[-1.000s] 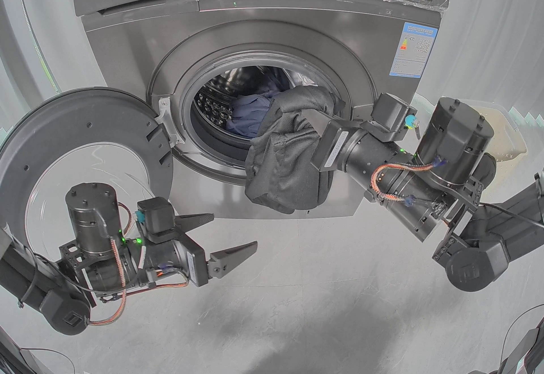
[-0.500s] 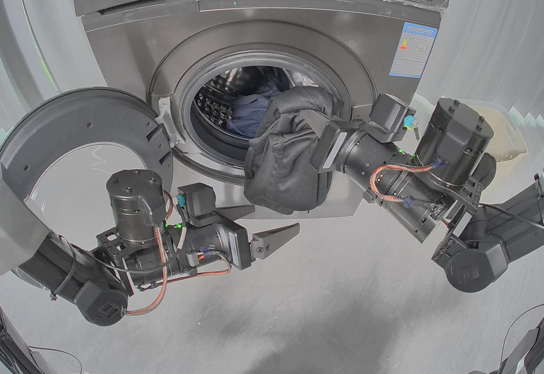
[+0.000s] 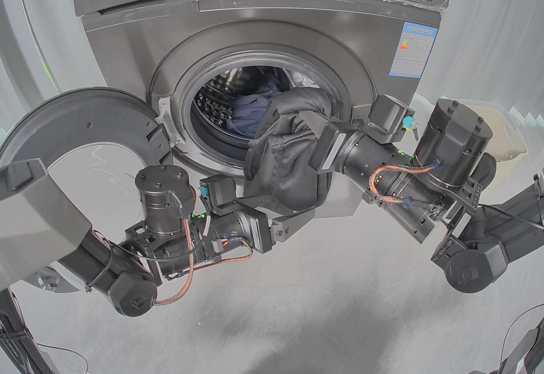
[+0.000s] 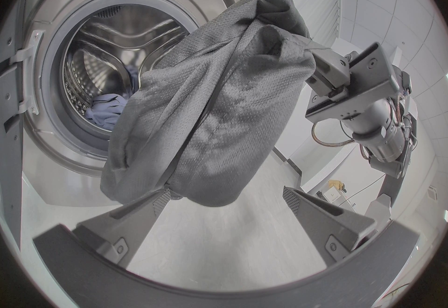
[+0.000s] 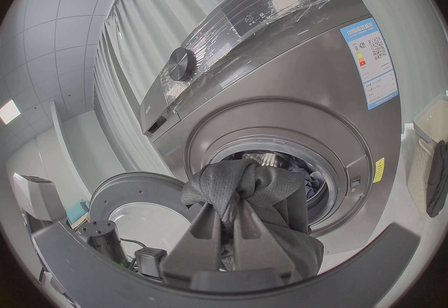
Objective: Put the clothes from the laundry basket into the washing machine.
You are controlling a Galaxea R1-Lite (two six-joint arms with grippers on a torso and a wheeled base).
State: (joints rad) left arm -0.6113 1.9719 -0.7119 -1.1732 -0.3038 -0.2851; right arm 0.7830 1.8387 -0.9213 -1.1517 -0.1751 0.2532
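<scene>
Nearest the head camera, the left gripper (image 4: 225, 197) sits low in front of the washing machine (image 3: 255, 23), its arm stretched forward from the left side and its fingers spread wide. They bracket the space just under the hanging lower end of the dark grey garment (image 3: 283, 165). Whether 1 finger touches the fabric I cannot tell.

Just beyond, the right arm reaches in from the right, roughly level, toward the round opening. The right gripper (image 5: 227, 211) is pressed together on a bunched fold at the top of the dark grey garment, holding that end at the rim of the drum mouth (image 3: 226, 91). Most of the cloth drapes down outside, over the lower lip and the front panel. The door (image 3: 85, 125) stands swung fully open to the left.

Deeper inside, 1 blue garment (image 3: 249, 111) lies in the drum, so part of the load seems done. The grey piece looks about halfway: its top is at the mouth and its bulk has yet to go in, and lifting that tail is probably the job of the spread left fingers.

Farther right, beside the machine, the laundry basket (image 5: 431, 136) has a dark cloth (image 5: 438, 178) hanging over its rim, so at least 1 more item appears left to load.
</scene>
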